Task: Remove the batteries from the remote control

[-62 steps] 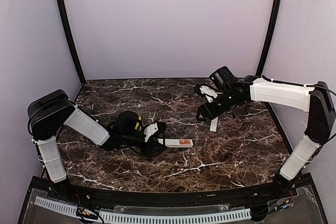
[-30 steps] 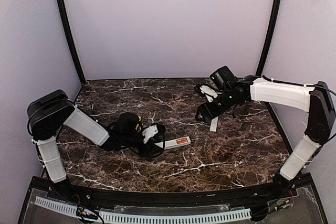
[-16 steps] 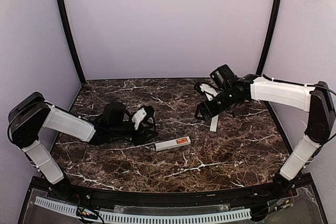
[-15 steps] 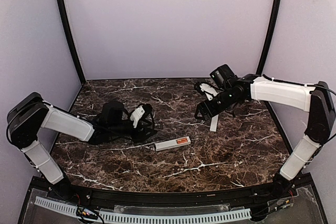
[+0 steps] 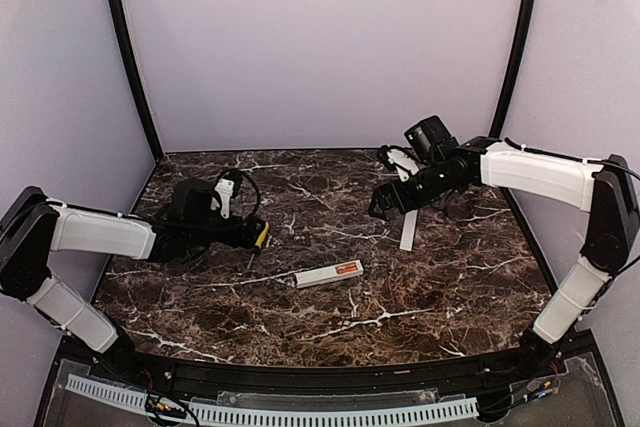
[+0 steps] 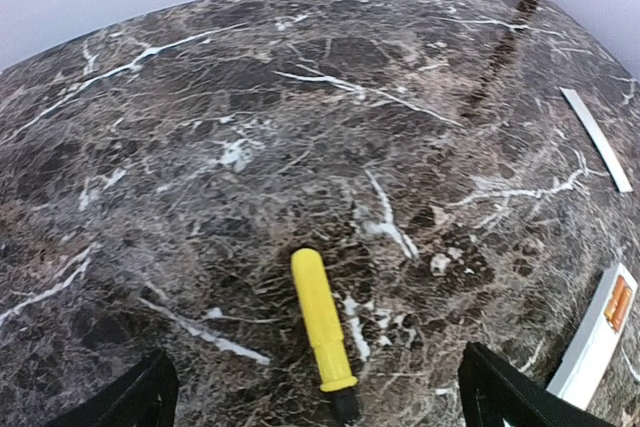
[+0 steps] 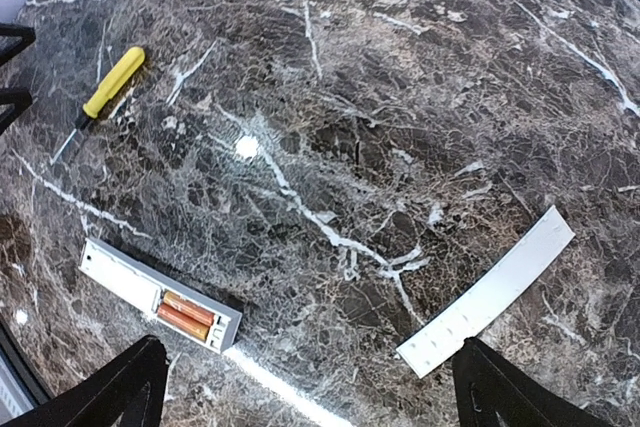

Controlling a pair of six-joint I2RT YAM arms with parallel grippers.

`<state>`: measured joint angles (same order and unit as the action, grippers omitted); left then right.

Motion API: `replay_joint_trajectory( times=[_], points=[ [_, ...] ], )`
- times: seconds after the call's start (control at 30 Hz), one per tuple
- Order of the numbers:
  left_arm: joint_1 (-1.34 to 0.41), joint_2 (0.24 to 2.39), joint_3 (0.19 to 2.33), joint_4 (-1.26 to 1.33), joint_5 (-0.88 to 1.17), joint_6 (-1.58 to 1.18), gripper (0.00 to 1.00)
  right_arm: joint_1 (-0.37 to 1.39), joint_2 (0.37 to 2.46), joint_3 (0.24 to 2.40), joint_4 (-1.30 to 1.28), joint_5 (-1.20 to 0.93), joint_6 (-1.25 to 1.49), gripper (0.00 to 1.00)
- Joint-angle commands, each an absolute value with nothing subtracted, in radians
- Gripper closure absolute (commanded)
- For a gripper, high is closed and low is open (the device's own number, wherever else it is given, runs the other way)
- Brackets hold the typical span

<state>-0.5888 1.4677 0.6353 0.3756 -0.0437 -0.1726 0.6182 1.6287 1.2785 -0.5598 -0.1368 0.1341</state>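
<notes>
The remote control (image 5: 328, 273) lies flat on the marble, bay side up; it also shows as the remote (image 7: 160, 304) and, at the frame's edge, the remote (image 6: 594, 343). Two orange batteries (image 7: 185, 315) lie side by side in its bay, seen again as the batteries (image 5: 348, 268) and the batteries (image 6: 617, 304). My left gripper (image 5: 248, 212) is open to the remote's left, apart from it. In its wrist view the left gripper (image 6: 318, 409) has nothing between its fingers. My right gripper (image 5: 385, 187) hovers open over the back right; the right gripper (image 7: 315, 397) is empty.
A yellow-handled screwdriver (image 6: 322, 332) lies on the table just ahead of my left fingers; the screwdriver (image 7: 112, 84) points its dark shaft toward the table's front edge. A flat white cover strip (image 5: 407, 233) lies below my right gripper, also the strip (image 7: 490, 292). Walls close the table's back and sides.
My left gripper let go of the remote, opened wide and drew back to the left. The remote stays on the table. My right gripper opened wider and shifted slightly.
</notes>
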Motion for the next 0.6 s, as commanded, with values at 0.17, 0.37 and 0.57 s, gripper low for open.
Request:
replay_joint_trajectory(
  times=[0.17,0.37,0.57],
  points=[
    [-0.575,1.476,0.809,-0.131,-0.088,-0.268,0.13,0.469,1.556,1.196,-0.45,-0.254,0.334,0.01],
    [-0.576,1.536,0.905,-0.312,0.011,-0.244,0.29,0.457,1.585,1.194,-0.482,-0.239,0.326,0.01],
    [-0.594,1.651,0.988,-0.37,0.092,-0.205,0.4,0.456,1.577,1.186,-0.486,-0.237,0.308,0.01]
  ],
)
